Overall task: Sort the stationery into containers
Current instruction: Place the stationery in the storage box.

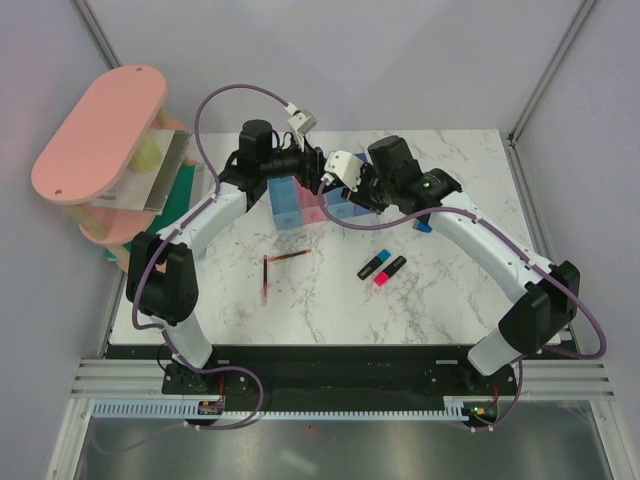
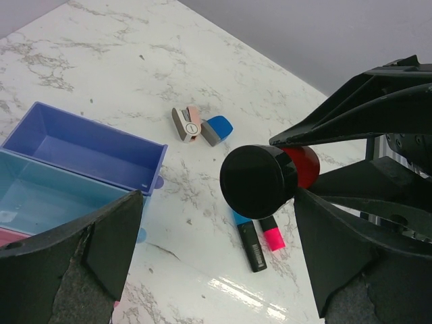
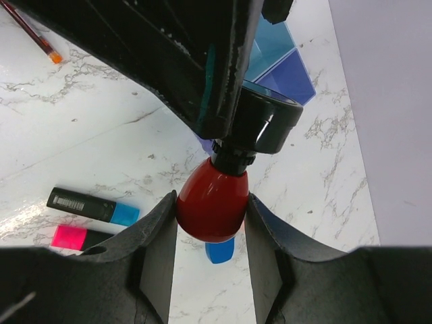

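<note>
My right gripper [image 3: 212, 266] is shut on the red body of the red-black capped piece [image 3: 212, 201] and holds it above the table. Its black cap [image 2: 258, 181] sits between the wide-open fingers of my left gripper [image 2: 216, 260], close to the right finger [image 2: 351, 256]. Both grippers meet over the row of bins [image 1: 312, 207]. The purple bin [image 2: 81, 150] and a light blue bin [image 2: 40, 197] look empty. Two highlighters [image 1: 382, 267], blue [image 3: 91, 204] and pink [image 3: 74, 236], lie on the marble. Two dark-red pens [image 1: 272, 268] lie left of them. The blue block [image 2: 217, 129] and beige eraser [image 2: 185, 124] lie together.
The big pink oval-topped rack [image 1: 100, 130] stands at the far left, with a green item beside its base. Grey walls close in the table at the back and sides. Purple cables loop over both arms.
</note>
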Available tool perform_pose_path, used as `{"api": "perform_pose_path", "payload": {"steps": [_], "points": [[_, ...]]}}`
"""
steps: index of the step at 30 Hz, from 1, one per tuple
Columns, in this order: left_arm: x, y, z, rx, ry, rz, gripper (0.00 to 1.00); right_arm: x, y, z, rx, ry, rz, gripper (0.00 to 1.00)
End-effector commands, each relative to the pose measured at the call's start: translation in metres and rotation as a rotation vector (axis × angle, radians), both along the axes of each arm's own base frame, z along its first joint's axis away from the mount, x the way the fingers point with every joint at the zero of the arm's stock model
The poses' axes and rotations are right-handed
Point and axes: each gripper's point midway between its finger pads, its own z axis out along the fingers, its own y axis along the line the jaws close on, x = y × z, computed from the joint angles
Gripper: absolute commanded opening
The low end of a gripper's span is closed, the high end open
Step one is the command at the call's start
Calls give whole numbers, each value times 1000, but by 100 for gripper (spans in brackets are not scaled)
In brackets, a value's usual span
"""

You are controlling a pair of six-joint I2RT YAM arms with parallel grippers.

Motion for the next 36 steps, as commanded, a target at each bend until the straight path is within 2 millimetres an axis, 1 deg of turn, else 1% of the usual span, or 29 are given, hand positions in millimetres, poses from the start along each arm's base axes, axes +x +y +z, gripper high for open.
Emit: {"api": "perform_pose_path", "payload": {"steps": [1,4,9,14,27,31,32,33,35,36], "points": [[19,2,12,8,-83,51,100,-9,5,42,74,-62,18,39],[20,2,7,16,-80,52,100,-11,5,43,75,-61,20,38],[21,0,0,25,-75,52,100,-12,7,56,98,-74,20,38],[20,-5,-5,35,-76,45,100,-15,12,61,112,-74,33,38],[16,-14,-9,42,-75,23,100,-15,22,70,133,-84,47,38],[20,-9,-8,61,-86,54,100,-10,20,64,104,-94,40,38],[22,-7,-8,70,-96,61,100,-9,19,60,93,-93,38,38],[23,-2,-5,75,-103,82,100,-7,19,59,90,-95,35,38],[23,5,-7,90,-102,100,100,-3,18,55,83,-99,20,38],[24,13,-2,96,-113,124,100,-2,19,55,83,-100,21,38]]}}
